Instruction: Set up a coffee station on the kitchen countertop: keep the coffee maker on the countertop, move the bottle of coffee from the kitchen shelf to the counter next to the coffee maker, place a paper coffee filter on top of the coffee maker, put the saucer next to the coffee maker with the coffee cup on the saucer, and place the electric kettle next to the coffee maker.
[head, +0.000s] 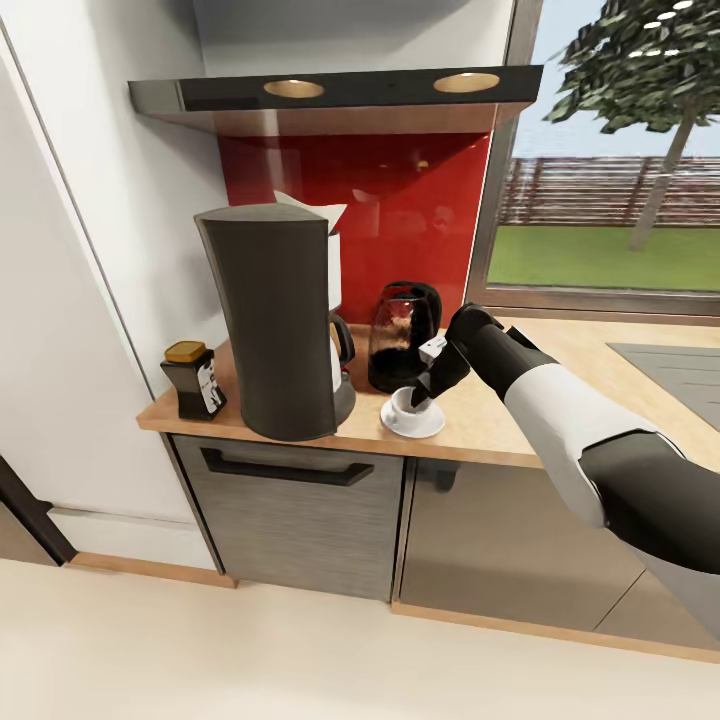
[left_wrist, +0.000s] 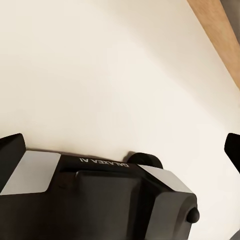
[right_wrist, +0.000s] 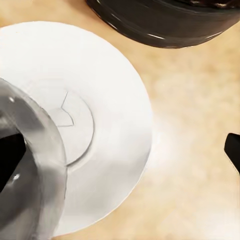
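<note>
The tall dark grey coffee maker (head: 280, 325) stands straight up on the light wood countertop (head: 500, 420), its black handle facing right; one white paper coffee filter (head: 318, 210) sits on its top, open side up. One small dark bottle of coffee (head: 194, 380) with a brown lid stands upright just left of the machine, near the counter's left end. One clear glass electric kettle (head: 402, 335) with a black lid stands upright just right of the machine, in front of the red wall panel (head: 400, 210). One flat round white saucer (head: 412, 418) (right_wrist: 100, 100) lies in front of the kettle, and one small white coffee cup (head: 405, 404) (right_wrist: 30, 170) stands upright on it. The right gripper (head: 432, 385) is right at the cup, with the kettle close behind it; whether its fingers are pressed on the cup I cannot tell. The left gripper (left_wrist: 120, 145) hangs over the pale floor (left_wrist: 110, 70), fingers wide apart.
</note>
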